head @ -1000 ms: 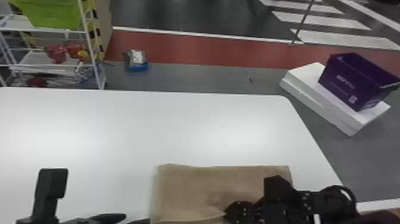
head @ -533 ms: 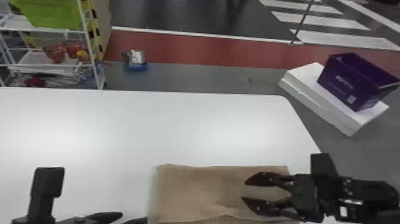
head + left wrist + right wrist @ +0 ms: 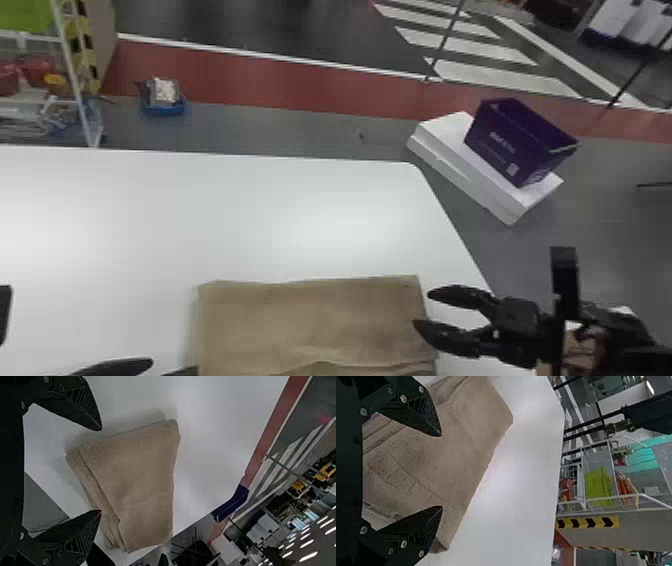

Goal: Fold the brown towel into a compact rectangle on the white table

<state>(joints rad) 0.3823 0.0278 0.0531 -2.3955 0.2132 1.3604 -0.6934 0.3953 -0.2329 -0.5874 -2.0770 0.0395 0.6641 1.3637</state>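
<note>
In the head view my left gripper (image 3: 157,367) is at the bottom left edge, beside the towel's left side. My right gripper (image 3: 425,310) stands open at the right edge of the brown towel (image 3: 310,320), which lies folded in layers on the white table (image 3: 250,215). In the left wrist view the left gripper (image 3: 101,470) is open, with the towel (image 3: 138,483) beyond its fingertips and its layered edges showing. In the right wrist view the right gripper (image 3: 442,471) is open over the towel (image 3: 455,451), with nothing held.
Beyond the table's right edge, a purple box (image 3: 515,140) rests on a white box (image 3: 450,145) on the floor. A shelf rack (image 3: 75,75) stands behind the table at the left, and a blue tray (image 3: 165,106) sits on the floor near it.
The right gripper has drawn back rightward from over the towel to its right edge, its fingers now apart. The head view has shifted toward the right.
</note>
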